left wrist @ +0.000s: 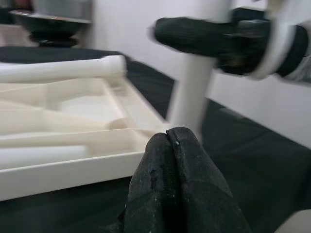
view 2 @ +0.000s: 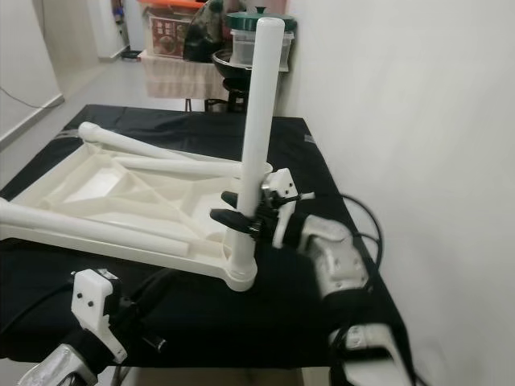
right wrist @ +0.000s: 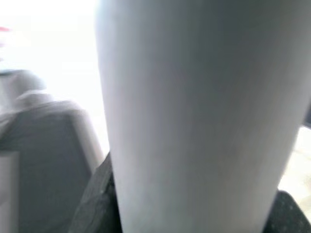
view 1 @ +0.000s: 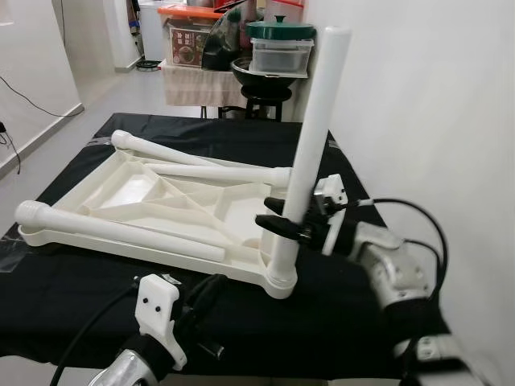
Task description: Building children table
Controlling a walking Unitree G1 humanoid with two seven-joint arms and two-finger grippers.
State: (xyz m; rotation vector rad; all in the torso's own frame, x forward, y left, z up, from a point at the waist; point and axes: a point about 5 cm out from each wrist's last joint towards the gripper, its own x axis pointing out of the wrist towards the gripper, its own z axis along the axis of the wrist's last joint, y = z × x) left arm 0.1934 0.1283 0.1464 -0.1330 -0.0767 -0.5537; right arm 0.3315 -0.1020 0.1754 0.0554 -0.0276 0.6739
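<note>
One upturned tabletop, four white legs, one upright in right gripper fingers; left gripper fingers clenched.

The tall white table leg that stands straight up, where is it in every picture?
Left eye view: upright leg, right of centre.
Right eye view: centre.
Left wrist view: blurred, upper middle.
Right wrist view: huge, up close.
Shared landmark: the right gripper, jaws around the leg.
</note>
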